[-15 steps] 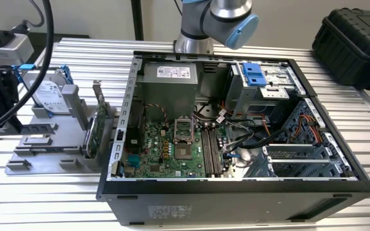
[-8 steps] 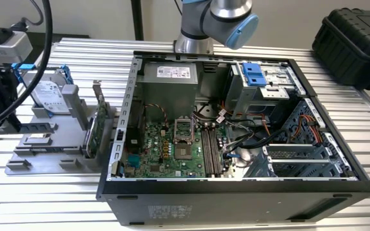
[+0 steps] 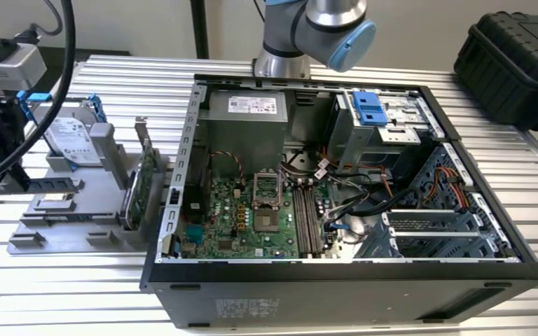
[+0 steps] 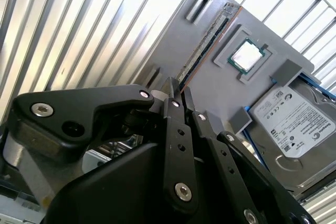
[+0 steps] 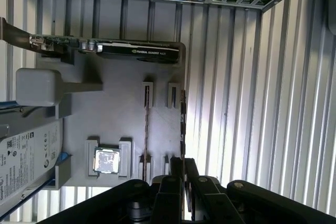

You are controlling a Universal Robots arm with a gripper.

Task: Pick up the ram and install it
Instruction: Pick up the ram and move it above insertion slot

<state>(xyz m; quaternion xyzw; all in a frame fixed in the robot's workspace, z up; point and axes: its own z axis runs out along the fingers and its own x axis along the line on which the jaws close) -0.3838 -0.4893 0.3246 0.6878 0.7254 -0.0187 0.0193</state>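
Jaws of gripper [image 4: 179, 88] pinched narrow onto the near end of the ram [image 4: 207, 45], which is held in the air above its grey tray [image 4: 212, 111] slot; processor chip [image 4: 247, 56], then hard drive [image 4: 294, 124] lie further along. Step: pick-up, grasp apparently made, ram already lifted. Lifting calls for a straight pull, no twist

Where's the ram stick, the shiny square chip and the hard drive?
ram [image 4: 207, 45], second wrist view, middle of its edge
square chip [image 4: 247, 55], second wrist view, its silver top
hard drive [image 4: 294, 121], second wrist view, its white label
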